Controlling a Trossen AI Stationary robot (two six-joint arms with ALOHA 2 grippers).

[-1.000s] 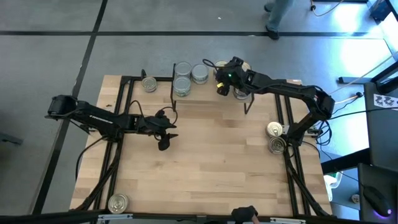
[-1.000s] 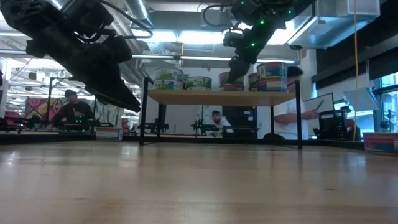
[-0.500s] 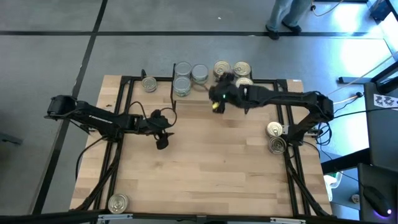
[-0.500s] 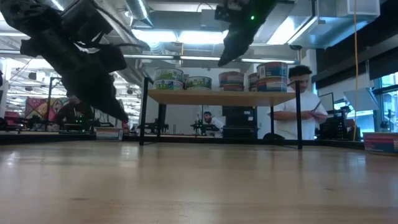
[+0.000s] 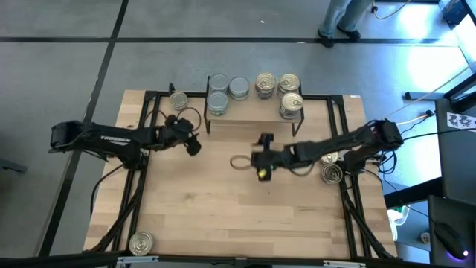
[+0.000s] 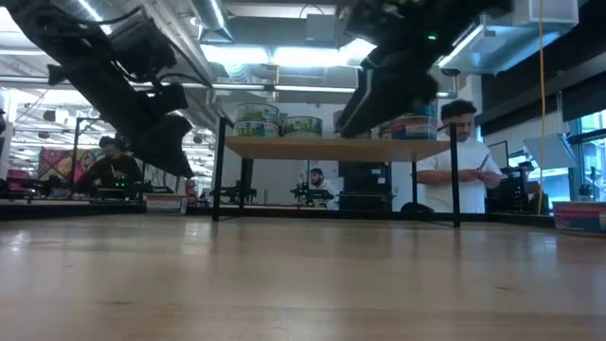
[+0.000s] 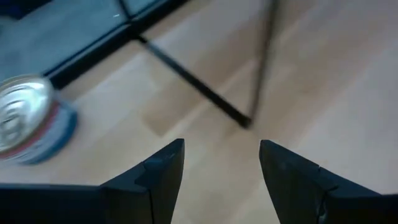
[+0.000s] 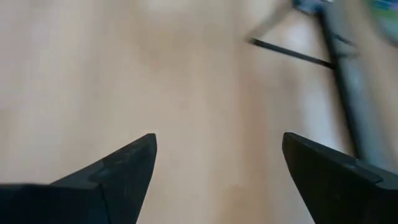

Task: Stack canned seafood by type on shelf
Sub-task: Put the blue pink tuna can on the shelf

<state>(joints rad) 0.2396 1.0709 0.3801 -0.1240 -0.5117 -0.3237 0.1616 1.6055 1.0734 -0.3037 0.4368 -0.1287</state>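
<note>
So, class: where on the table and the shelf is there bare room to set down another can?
The table lies bare in front of both grippers. The shelf has a free strip along its near edge, between the left cans and the right can. Its back row is crowded.

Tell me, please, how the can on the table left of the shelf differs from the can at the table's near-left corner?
The can left of the shelf stands at the far edge, close to the left gripper, which is open. The can at the near-left corner stands alone, far from both arms. Both show silvery tops and stand upright on the table, off the shelf.
</note>
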